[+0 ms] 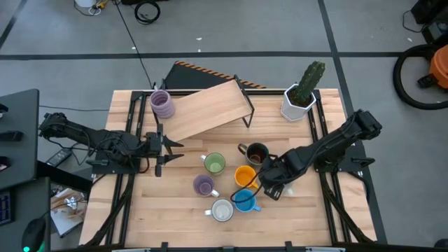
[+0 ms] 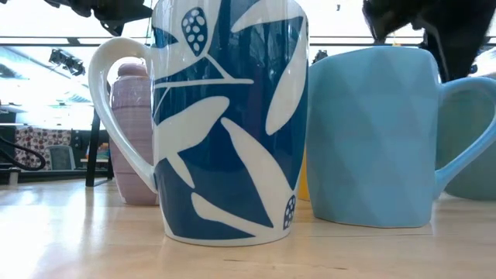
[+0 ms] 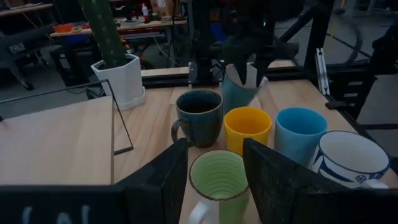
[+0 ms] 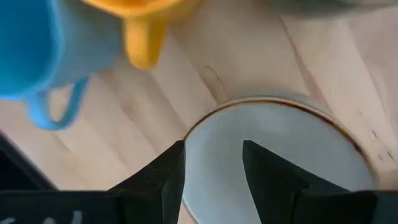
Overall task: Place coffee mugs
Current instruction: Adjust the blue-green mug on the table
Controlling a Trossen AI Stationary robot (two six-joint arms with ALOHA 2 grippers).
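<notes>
Several coffee mugs stand in a cluster on the wooden table: green (image 1: 214, 164), dark brown (image 1: 256, 154), orange (image 1: 245, 176), purple (image 1: 204, 185), blue (image 1: 245, 201) and a white one with a blue leaf pattern (image 1: 222, 210). Another purple mug (image 1: 162, 103) stands beside the wooden rack (image 1: 210, 108). My right gripper (image 4: 214, 146) points down, open, over the mouth of a pale mug with a brownish rim (image 4: 280, 134). One finger is above its inside, the other at the rim's edge. My left gripper (image 3: 214, 149) waits open at the left, level, facing the green mug (image 3: 217, 177). My right gripper comes from above at the pale mug's rim (image 4: 189, 134), beside the orange mug. Whether either finger touches the rim I cannot tell.
A white faceted pot with a green cactus (image 1: 299, 98) stands at the far right, next to the rack's black wire leg (image 1: 246, 112). Bare tabletop lies at the near left and near right. Black frame rails run along both table sides.
</notes>
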